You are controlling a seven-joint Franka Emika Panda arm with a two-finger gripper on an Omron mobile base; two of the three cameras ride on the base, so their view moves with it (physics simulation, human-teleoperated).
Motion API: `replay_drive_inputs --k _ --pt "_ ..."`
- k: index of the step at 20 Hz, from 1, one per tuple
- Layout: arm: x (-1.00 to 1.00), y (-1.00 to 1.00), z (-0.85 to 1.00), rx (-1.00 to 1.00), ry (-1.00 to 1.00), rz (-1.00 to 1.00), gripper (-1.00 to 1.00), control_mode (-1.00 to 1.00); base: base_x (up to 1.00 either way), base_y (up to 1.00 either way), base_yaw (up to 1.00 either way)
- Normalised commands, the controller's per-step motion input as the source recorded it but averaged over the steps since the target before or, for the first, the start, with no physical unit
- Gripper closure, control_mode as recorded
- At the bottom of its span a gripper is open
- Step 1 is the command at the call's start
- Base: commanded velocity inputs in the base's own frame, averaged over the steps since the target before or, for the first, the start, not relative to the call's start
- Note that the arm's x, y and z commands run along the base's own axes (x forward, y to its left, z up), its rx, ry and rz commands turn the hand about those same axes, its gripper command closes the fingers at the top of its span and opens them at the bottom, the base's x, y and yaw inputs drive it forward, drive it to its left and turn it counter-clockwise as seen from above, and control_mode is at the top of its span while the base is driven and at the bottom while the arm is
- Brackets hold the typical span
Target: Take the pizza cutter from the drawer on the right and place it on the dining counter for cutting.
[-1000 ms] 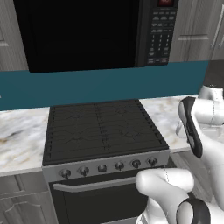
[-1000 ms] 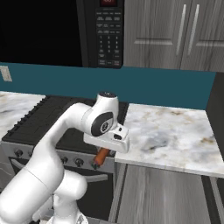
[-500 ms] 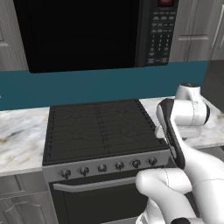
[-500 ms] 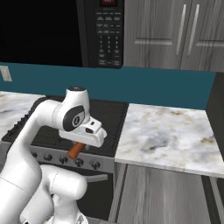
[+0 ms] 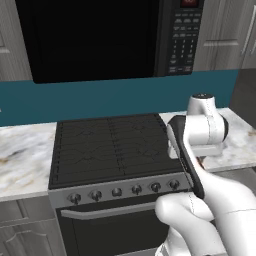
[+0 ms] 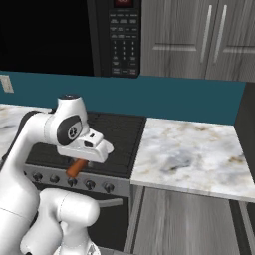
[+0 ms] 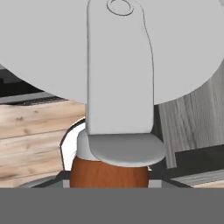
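Pizza cutter carried in the claw, in the air by the stove's front right corner.

In the right base view the gripper (image 6: 81,160) hangs just above the front edge of the black stove (image 6: 112,130), near the control knobs (image 6: 90,185), and the reddish-brown handle of the pizza cutter (image 6: 76,168) sticks out below it, clear of any surface. The hand view shows the jaws clamped on that handle, with the cutter's big silver wheel (image 7: 43,48) and grey fork close before the lens. The marble worktop (image 6: 191,157) lies to the right of the stove. The black microwave (image 5: 107,37) hangs above the teal backsplash (image 5: 100,97).
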Motion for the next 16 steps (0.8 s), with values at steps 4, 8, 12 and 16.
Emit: replay_drive_inputs --k 4,8,12,16 --pt "0.00 0.00 0.06 0.00 0.00 0.04 1.00 -1.00 0.00 0.00 0.00" --pt "0.00 -0.01 0.12 0.00 0.00 0.01 1.00 -1.00 0.00 0.00 0.00" --pt "0.09 -0.06 0.13 0.00 0.00 0.03 1.00 -1.00 0.00 0.00 0.00" --pt "0.06 -0.14 0.04 0.00 0.00 0.05 1.00 -1.00 0.00 0.00 0.00"
